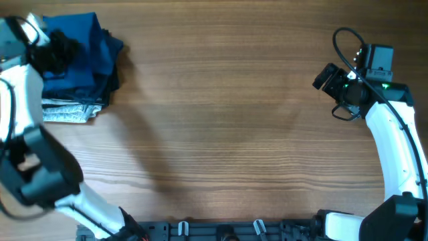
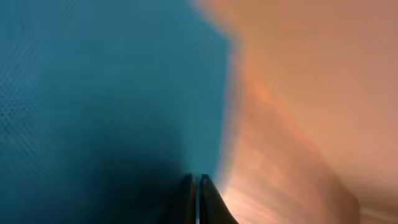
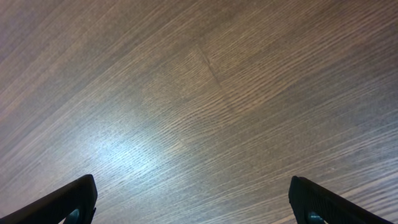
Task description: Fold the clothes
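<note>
One brown wood-grain worktop (image 1: 214,134) carries a single pile of folded garments in its far left corner, and two white-and-black arms reach over it, one from each side. On top of the pile lies the medium-blue soft knit shirt (image 1: 87,47), rumpled rather than flat; its collar and buttons cannot be made out. Beneath it a darker navy-to-black folded garment (image 1: 111,84) shows along the right edge, and one light grey patterned folded garment (image 1: 67,112) sticks out at the bottom, so three layers can be counted. The left tool (image 1: 57,50) is over the blue shirt near the pile's left side. In the left wrist view its two dark fingers (image 2: 205,199) stand pressed together, closed, right against the blurred blue fabric (image 2: 93,93); whether any cloth is pinched between them cannot be told. The right tool (image 1: 326,77) hangs over bare wood at the far right, well apart from the pile, its two fingers (image 3: 71,199) spread wide open with nothing between them.
</note>
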`<state>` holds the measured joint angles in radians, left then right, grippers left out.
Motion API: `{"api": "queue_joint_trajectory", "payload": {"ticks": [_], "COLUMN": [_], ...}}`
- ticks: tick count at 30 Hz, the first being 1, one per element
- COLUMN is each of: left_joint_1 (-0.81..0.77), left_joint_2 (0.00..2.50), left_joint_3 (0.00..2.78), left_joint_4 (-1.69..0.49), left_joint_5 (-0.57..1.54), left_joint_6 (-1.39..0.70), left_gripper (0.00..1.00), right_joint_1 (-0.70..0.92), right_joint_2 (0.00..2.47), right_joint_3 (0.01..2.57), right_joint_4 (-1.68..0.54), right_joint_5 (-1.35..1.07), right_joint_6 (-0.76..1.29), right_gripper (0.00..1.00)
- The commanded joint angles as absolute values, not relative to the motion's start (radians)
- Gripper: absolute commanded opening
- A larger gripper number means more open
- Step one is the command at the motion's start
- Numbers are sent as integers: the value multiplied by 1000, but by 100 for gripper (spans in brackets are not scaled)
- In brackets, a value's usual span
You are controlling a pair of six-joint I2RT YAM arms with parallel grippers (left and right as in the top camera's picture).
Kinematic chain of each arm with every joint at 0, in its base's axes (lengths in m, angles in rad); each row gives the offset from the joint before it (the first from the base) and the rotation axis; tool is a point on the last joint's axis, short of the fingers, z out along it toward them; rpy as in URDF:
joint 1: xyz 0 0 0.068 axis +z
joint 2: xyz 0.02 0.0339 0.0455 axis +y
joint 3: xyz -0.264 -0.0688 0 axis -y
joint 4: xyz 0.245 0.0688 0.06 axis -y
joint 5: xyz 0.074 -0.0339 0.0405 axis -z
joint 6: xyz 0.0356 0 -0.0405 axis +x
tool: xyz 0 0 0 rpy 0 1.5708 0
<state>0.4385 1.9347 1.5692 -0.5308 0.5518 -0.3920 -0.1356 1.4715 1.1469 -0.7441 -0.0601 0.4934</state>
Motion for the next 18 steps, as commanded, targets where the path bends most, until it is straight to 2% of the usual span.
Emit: {"api": "queue_joint_trajectory", "payload": {"ticks": [1, 5, 8, 13, 18], "left_joint_1": [445, 476, 529, 666, 715], "left_joint_2": [2083, 2118, 2007, 1777, 1879], "left_joint_3": [1541, 1499, 1499, 1499, 1490], "left_joint_4": [-538, -496, -445, -386, -389], "left_joint_5": [586, 681, 818, 814, 806], "left_joint_6": [-343, -340, -357, -402, -397], "left_gripper": [4, 4, 4, 4, 4], "right_joint_1": [-135, -135, -135, -135, -135], "right_joint_2": [1478, 1478, 1478, 1478, 1478], "right_joint_3": [1146, 1146, 1146, 1146, 1146], "right_joint_4": [-741, -741, -741, -741, -741], "right_joint_5": [-72, -72, -72, -72, -72], "right_joint_6": [500, 501, 500, 500, 500], "right_gripper": [99, 99, 99, 100, 100]}}
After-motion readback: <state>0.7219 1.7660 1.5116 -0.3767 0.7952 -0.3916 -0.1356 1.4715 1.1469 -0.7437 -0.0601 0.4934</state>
